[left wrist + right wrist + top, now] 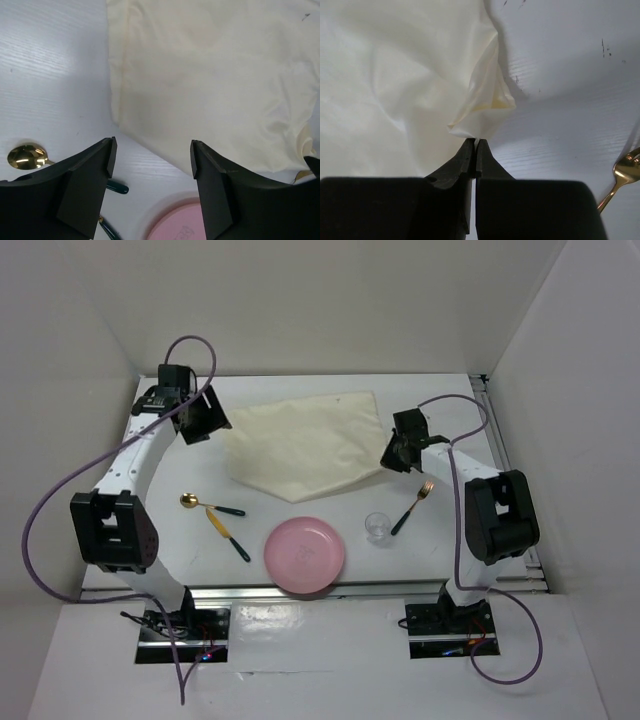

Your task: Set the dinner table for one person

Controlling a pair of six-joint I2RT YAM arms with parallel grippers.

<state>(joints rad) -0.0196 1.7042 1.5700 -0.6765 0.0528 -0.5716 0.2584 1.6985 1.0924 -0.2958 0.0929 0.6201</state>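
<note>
The dinner table (440, 540) is a white top with metal rails. A cream cloth (300, 445) lies rumpled at its middle back. My right gripper (393, 457) is shut on the cloth's right corner (480, 112), which is bunched and lifted at the jaws (476, 146). My left gripper (207, 418) is open and empty, hovering just off the cloth's left edge (210, 80), with the cloth's edge and some bare table showing between its fingertips (152, 157). A pink plate (305, 555) sits at the front middle, and its rim shows in the left wrist view (175, 227).
A gold spoon (208, 505) and a knife (228, 535) with dark handles lie left of the plate; the spoon also shows in the left wrist view (27, 156). A small clear glass (377, 526) and a gold fork (412, 507) lie to its right. White walls enclose the table.
</note>
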